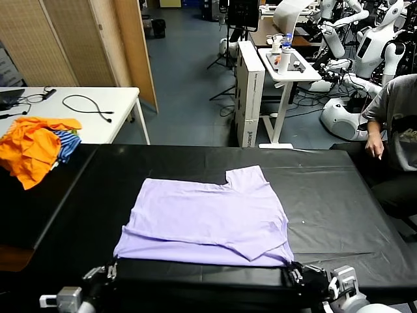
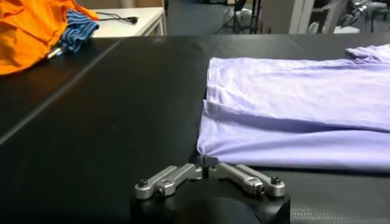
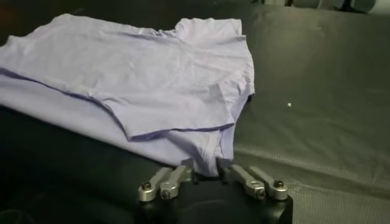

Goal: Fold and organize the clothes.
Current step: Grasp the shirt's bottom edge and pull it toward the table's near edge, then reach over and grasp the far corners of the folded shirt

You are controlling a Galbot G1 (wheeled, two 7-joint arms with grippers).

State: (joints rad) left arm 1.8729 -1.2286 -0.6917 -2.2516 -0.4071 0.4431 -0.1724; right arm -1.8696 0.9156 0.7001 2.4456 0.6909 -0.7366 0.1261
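A pale lavender T-shirt [image 1: 207, 218] is lying flat on the black table [image 1: 339, 208], around the middle of it and reaching close to the near edge; it is lying partly folded, with an upper layer sitting over a lower one and one sleeve pointing towards the far edge; no print is showing on the upward side. The left pincer [image 1: 109, 269] is sitting at the near edge, right at the shirt's near left corner; in the left wrist view its tips [image 2: 207, 161] are meeting the corner of the hem, and whether they are pinching the cloth or parting from it I cannot tell. The right pincer [image 1: 294, 268] is sitting at the near edge by the shirt's near right corner; in the right wrist view the hem is lying between its fingers [image 3: 186, 163], and they are standing apart, not gripping it. A heap of bright orange garments [image 1: 32, 147] with a blue-and-white striped garment [image 1: 67, 145] is lying at the table's far left corner, well apart from the shirt. A person [image 1: 394, 124] is sitting beyond the table's right edge.
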